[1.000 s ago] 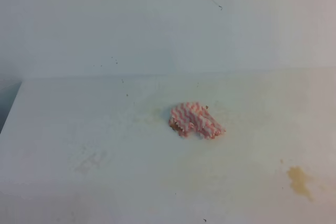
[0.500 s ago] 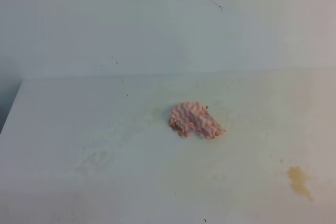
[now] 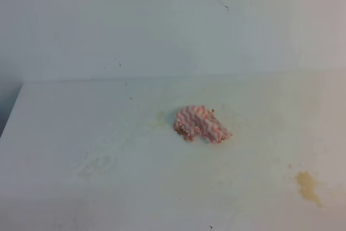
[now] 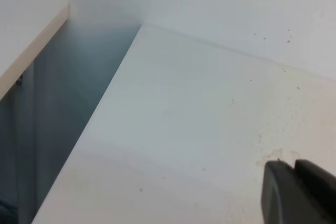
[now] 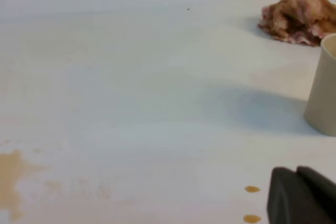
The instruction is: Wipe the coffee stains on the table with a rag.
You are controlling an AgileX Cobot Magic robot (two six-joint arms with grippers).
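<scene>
We see a beige cup (image 5: 324, 85), contents hidden, far to the right of the rag (image 5: 299, 18); both end effectors (image 4: 299, 192) (image 5: 302, 195) pinched together on nothing.

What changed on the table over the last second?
Nothing visibly changed. The rag lies crumpled at the same spot mid-table, untouched; the coffee stain near the right front is the same shape, unwiped. No arm appears in the high view.
</scene>
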